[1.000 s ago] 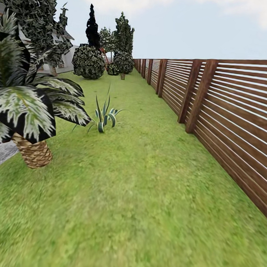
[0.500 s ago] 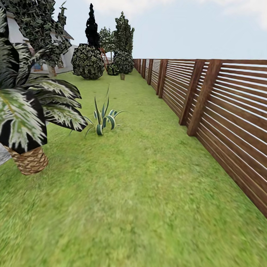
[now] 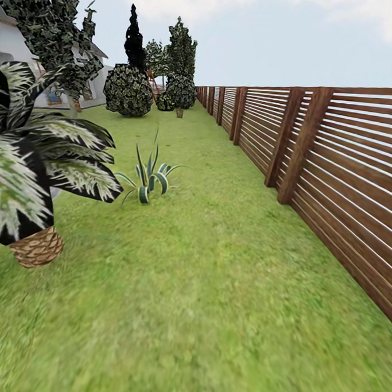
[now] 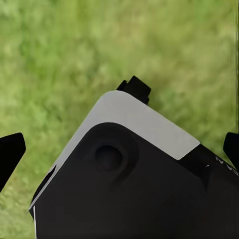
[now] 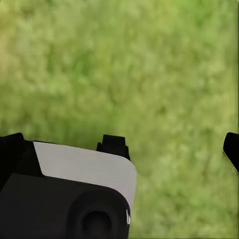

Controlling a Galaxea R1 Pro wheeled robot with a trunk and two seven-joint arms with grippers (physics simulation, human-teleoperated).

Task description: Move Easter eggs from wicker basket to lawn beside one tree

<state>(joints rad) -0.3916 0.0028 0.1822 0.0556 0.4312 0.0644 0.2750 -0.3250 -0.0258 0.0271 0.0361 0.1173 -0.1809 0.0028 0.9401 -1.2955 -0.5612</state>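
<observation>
The lawn [image 3: 214, 289] stretches ahead as short green grass along a fence. The three Easter eggs and the wicker basket are out of view. A tree [image 3: 52, 27] with dark, pale-spotted leaves stands at the far left by the white house [image 3: 14, 43], and another tree [image 3: 182, 51] stands far down the lawn. In the left wrist view my left gripper [image 4: 119, 149] is open, its dark fingertips [image 4: 11, 153] spread wide over grass. My right gripper [image 5: 122, 147] is open too, with one fingertip [image 5: 232, 149] at the frame's edge and nothing between.
A brown slatted fence [image 3: 335, 169] runs along the right side. A palm with a scaly brown stump [image 3: 37, 246] stands close at the left. A small spiky plant [image 3: 148, 179] sits ahead, with round bushes [image 3: 129, 90] and a thin black tree [image 3: 135, 37] farther back.
The whole head view has shifted: the palm and spiky plant slide left and lower in the picture, so the camera has moved forward along the lawn. Nothing in the garden has moved.
</observation>
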